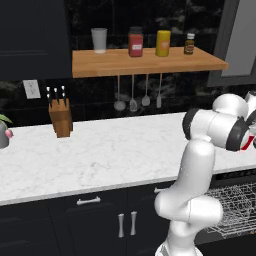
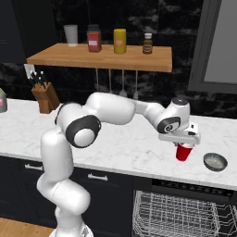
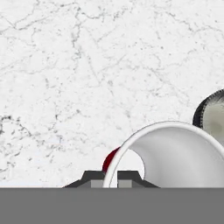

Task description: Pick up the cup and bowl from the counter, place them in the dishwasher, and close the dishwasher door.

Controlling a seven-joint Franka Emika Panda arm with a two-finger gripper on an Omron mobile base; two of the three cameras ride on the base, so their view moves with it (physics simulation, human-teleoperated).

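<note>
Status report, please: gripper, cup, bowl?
Gripper shut on red cup, over counter. Bowl beside it on counter. Dishwasher open below.

Left base view: set behind the arm, to its left, facing forward and down over the counter (image 1: pixel 90 160) toward the wooden shelf (image 1: pixel 145 61); middle distance.

Right base view: set behind the arm, to its right, same facing, same distance. Shared with the left: counter (image 2: pixel 134 152), wooden shelf (image 2: pixel 102 56), knife block (image 2: pixel 45 98), dishwasher (image 2: pixel 180 210) rack.

Hand view: looks straight down along the gripper, close over the counter (image 3: pixel 87 78).
</note>
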